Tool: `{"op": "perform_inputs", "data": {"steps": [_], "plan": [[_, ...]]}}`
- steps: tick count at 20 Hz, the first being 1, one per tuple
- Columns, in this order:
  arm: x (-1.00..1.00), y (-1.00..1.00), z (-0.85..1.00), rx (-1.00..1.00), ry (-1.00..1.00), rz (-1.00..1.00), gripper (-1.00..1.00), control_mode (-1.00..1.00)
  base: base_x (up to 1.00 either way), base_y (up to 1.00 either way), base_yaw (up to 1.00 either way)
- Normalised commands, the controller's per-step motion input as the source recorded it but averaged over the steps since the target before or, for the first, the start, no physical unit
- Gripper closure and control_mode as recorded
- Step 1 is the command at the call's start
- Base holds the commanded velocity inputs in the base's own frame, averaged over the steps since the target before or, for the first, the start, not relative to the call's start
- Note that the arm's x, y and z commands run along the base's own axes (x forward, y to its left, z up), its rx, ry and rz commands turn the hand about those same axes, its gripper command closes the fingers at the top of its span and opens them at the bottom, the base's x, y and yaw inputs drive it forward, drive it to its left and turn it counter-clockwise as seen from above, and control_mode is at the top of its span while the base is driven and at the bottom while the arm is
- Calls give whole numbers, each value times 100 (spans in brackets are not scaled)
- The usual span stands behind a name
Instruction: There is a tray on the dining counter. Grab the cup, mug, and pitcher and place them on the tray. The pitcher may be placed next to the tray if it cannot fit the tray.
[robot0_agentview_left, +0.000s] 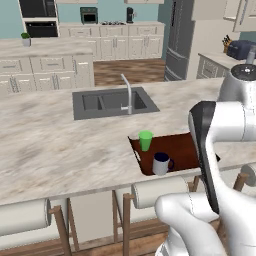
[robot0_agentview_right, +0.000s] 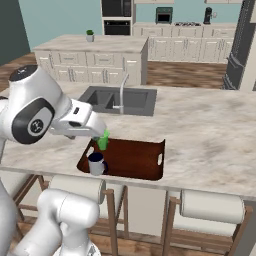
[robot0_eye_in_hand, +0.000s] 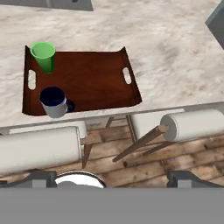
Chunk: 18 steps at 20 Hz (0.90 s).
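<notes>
Kitchen: blue walls and white cabinets at the top of both base views; beige marble tabletop (robot0_agentview_left: 60, 145) across the middle.
Tray (robot0_eye_in_hand: 94, 81): reddish-brown, at the tabletop's near edge, upper left of centre in the hand view.
Cup (robot0_eye_in_hand: 43, 56): green, upright in the tray's upper-left corner.
Mug (robot0_eye_in_hand: 55, 102): white with a navy inside, upright in the lower-left corner, handle pointing toward the frame's right.
Pitcher: I cannot pick it out from these views.
Sink (robot0_agentview_left: 112, 102): grey, with faucet (robot0_agentview_left: 128, 92), beyond the tray.
Stools (robot0_eye_in_hand: 197, 122): pale rolled cushions under the tabletop edge.
Claw (robot0_eye_in_hand: 111, 179): spread wide, empty, above the stools.
Step judged: fetch the pitcher.
Advice: grip mid-body, keep it upright, use the tray's bare right half.
</notes>
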Motion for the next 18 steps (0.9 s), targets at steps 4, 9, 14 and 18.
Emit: {"op": "perform_inputs", "data": {"steps": [4, 9, 14, 18], "plan": [[-66, 2, 6, 1, 6, 1, -100, -100, 0, 0, 0], [-20, 34, 7, 5, 0, 5, -100, -100, 0, 0, 0], [-5, 50, 24, 2, 1, 0, -100, -100, 0, 0, 0], [-13, 6, 20, 12, 5, 0, -100, -100, 0, 0, 0]]}}
